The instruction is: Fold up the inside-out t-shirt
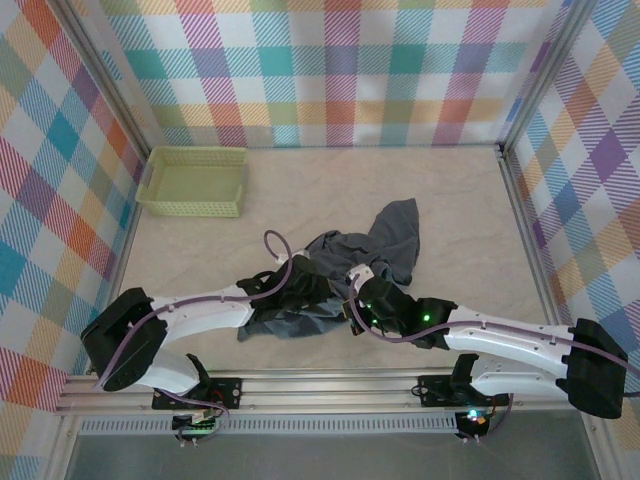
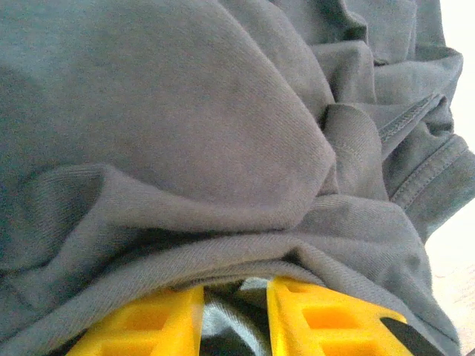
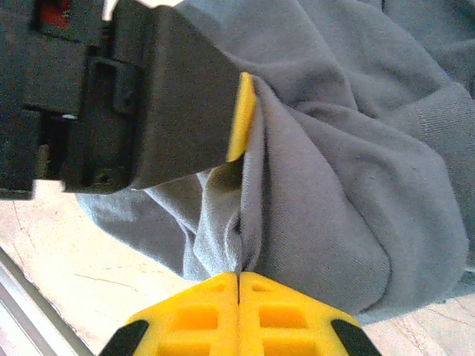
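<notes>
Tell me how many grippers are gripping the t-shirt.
2. The left gripper has t-shirt cloth bunched between its jaws; the right gripper pinches a fold shut, both at the heap's near edge.

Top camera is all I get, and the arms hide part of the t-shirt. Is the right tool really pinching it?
Observer: Yes. In the right wrist view, the right tool is shut tight on a fold of the t-shirt.
Operator: What about the left tool?
Observer: In the left wrist view, the left tool has cloth bunched between its two yellow fingers.
Operator: Are the tools close together?
Observer: Very. In the right wrist view, the left tool's yellow pad presses the cloth just beyond the right tool's pinch.
</notes>
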Motion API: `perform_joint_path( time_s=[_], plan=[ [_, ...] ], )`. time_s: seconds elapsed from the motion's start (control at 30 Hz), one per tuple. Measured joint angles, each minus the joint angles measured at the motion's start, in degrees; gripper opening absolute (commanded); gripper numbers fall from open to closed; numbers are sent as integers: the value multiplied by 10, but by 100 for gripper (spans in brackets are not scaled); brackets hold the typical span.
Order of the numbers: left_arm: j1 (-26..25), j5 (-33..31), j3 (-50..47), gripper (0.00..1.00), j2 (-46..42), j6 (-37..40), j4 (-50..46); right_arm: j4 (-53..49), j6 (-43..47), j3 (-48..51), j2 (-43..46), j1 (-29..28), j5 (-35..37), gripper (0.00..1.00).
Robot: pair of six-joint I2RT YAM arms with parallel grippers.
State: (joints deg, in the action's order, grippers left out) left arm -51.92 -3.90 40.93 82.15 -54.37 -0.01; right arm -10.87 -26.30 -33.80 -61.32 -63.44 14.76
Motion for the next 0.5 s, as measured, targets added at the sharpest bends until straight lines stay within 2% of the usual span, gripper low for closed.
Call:
perform_joint_path(
  time_s=[0.23,0.5],
  plan=[
    [0,9,37,28,36,26,-6,11,0,4,-12,-13,1,0],
    [5,4,39,5,44,31,-30,16,-2,13,-23,-19,22,0]
  ],
)
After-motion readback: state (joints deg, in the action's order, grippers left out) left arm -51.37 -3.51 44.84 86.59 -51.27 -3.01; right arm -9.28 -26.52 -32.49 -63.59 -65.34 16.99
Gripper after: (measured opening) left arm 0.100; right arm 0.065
